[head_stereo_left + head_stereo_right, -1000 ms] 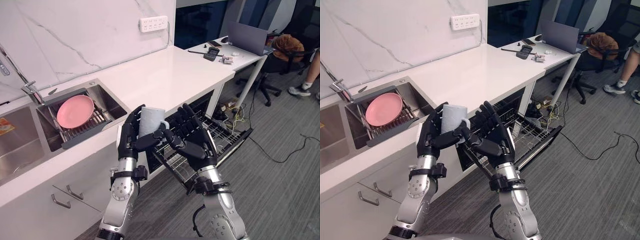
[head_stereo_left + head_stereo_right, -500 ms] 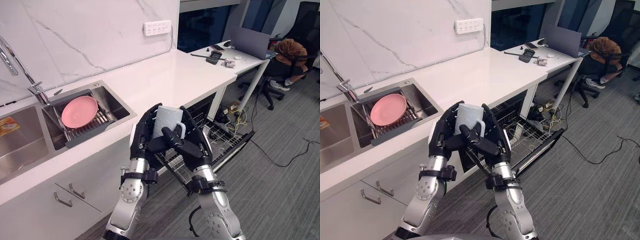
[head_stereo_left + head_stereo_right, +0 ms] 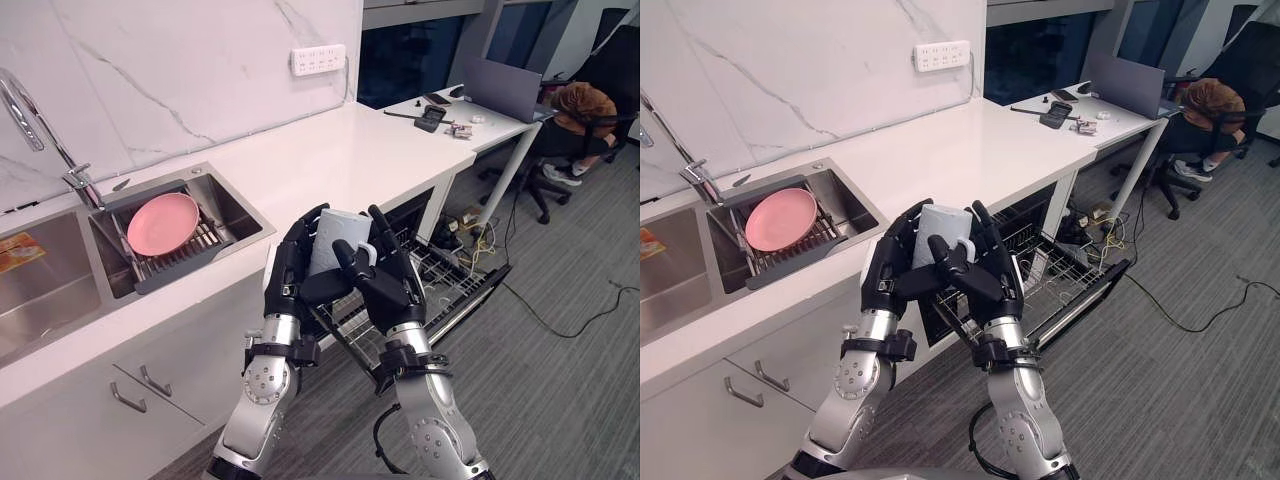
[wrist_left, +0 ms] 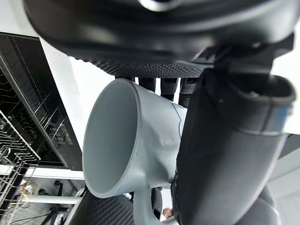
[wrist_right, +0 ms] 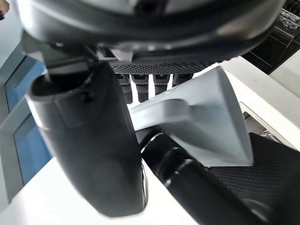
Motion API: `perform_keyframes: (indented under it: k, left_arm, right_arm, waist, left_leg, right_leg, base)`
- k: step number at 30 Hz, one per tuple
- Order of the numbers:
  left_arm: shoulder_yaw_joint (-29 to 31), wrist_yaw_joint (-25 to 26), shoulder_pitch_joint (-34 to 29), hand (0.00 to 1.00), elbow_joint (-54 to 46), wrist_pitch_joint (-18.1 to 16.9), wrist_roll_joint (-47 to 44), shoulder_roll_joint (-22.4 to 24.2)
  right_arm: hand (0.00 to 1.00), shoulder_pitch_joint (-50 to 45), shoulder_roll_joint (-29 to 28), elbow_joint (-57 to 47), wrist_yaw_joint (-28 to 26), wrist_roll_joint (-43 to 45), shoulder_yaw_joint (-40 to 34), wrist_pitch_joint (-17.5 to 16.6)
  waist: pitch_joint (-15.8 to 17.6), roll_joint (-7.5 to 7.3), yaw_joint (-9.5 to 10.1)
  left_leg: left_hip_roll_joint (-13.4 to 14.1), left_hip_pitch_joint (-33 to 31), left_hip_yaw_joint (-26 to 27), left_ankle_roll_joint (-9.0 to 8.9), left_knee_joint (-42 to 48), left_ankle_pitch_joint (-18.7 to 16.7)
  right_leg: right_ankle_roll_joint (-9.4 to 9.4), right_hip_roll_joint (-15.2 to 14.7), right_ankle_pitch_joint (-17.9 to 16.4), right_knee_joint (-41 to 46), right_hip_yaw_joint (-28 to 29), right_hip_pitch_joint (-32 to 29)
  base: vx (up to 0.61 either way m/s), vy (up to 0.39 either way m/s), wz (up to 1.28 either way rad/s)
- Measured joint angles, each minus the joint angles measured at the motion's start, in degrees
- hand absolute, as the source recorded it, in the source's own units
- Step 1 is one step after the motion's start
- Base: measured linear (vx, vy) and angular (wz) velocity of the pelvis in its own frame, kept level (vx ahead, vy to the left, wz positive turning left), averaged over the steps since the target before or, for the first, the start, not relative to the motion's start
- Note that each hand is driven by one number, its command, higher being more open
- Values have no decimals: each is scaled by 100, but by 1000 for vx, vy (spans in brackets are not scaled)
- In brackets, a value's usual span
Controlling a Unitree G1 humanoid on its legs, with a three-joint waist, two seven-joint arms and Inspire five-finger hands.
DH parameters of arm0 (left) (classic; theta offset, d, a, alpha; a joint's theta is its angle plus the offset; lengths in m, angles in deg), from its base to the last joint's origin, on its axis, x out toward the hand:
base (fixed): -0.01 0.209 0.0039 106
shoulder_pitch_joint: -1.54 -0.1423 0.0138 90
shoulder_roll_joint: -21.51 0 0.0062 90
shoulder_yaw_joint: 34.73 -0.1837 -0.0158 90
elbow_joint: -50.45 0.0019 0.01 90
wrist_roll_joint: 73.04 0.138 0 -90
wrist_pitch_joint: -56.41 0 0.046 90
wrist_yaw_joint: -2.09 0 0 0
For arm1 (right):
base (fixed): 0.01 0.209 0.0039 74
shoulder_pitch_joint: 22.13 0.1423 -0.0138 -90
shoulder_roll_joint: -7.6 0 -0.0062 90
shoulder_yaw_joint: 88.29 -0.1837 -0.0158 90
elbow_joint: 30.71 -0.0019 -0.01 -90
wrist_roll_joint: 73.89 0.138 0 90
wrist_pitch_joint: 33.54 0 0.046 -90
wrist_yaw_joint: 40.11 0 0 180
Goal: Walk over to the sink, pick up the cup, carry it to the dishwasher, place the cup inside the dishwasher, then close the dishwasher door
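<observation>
I hold a pale grey cup (image 3: 337,236) upside down at chest height, clasped between both hands. My left hand (image 3: 289,276) wraps it from the left, fingers behind it and thumb across the front. From the other side my right hand (image 3: 391,283) closes on it, fingers up along its wall. In the left wrist view the cup (image 4: 125,143) shows its empty mouth, with the thumb (image 4: 225,154) against its side. The right wrist view shows the cup (image 5: 202,123) between thumb (image 5: 89,145) and fingers. Beyond the hands, under the counter, the dishwasher (image 3: 456,289) stands open, its wire rack pulled out.
A sink (image 3: 222,192) at the left holds a pink plate (image 3: 161,222) on a grey drying rack, with a tap (image 3: 40,125) behind it. The white counter (image 3: 330,150) runs right to a desk with a laptop (image 3: 505,88). A person's foot shows behind an office chair (image 3: 585,105). Cables lie on the floor.
My right hand has stayed by the cup, which the left hand kept holding. The camera has shifted a little.
</observation>
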Motion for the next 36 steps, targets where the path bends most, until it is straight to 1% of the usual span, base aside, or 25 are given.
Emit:
perform_keyframes:
  k: [6, 7, 14, 20, 29, 31, 34, 35, 36]
  left_arm:
    - [-46, -1, 0, 30, 34, -4, -1, -43]
    - [-46, -1, 0, 30, 34, -6, 0, -64]
    - [-59, 1, -1, 30, 113, 14, 128, -304]
    - [-94, -1, 32, 30, 181, 51, 327, -613]
    - [5, -1, 125, 30, -53, 150, 583, -689]
    - [46, 3, 125, 30, -144, 152, 594, -679]
    - [135, 4, 126, 30, -304, 160, 699, -592]
    - [155, 4, 126, 90, -342, 160, 701, -549]
    - [170, 4, 126, 90, -373, 161, 700, -511]
  right_arm:
    - [90, 254, 160, 82, 129, 198, 3, 54]
    - [30, 312, 199, 110, 141, 198, 6, 72]
    - [30, 778, 777, 408, 169, 214, 122, 327]
    - [30, 1010, 1247, 508, 108, 630, 112, 575]
    - [30, 1185, 1266, 498, 16, 674, 89, 532]
    - [30, 1232, 1223, 487, -16, 672, 87, 497]
    - [30, 1244, 1015, 429, -102, 662, -11, 468]
    - [30, 1244, 914, 425, -128, 658, -41, 452]
    - [30, 1243, 831, 425, -142, 656, -59, 426]
  waist:
    - [-13, -20, 2]
    - [-14, -21, 1]
    - [-14, -28, 12]
    - [-13, -32, 16]
    - [-6, -43, 15]
    - [-5, -44, 15]
    - [-2, -50, 21]
    - [0, -53, 21]
    - [2, -56, 20]
  left_leg:
    - [1, -8, -15, -3, 0, 22]
    - [0, -14, -15, -2, 0, 26]
    - [-1, -40, -25, -1, 1, 46]
    - [-1, -63, -33, 3, 11, 55]
    - [2, -62, -22, 3, 21, 55]
    - [2, -62, -22, 3, 20, 54]
    - [2, -62, -21, 3, 19, 54]
    - [3, -61, -20, 3, 19, 54]
    - [3, -61, -20, 3, 19, 54]
  right_leg:
    - [-3, 1, 2, 21, -10, -11]
    - [-4, 1, 3, 25, -10, -17]
    - [-6, 0, 9, 55, -13, -48]
    - [-8, 0, 10, 84, -18, -73]
    - [-11, 2, 13, 92, -7, -79]
    - [-11, 2, 13, 92, -7, -79]
    - [-11, 1, 13, 90, -7, -80]
    - [-11, 1, 12, 90, -8, -80]
    - [-11, 1, 12, 90, -8, -80]
  base:
    - [0, 0, 0]
    - [0, 0, 0]
    - [0, 0, 0]
    - [0, 0, 0]
    - [0, 0, 0]
    - [0, 0, 0]
    - [0, 0, 0]
    - [0, 0, 0]
    - [0, 0, 0]
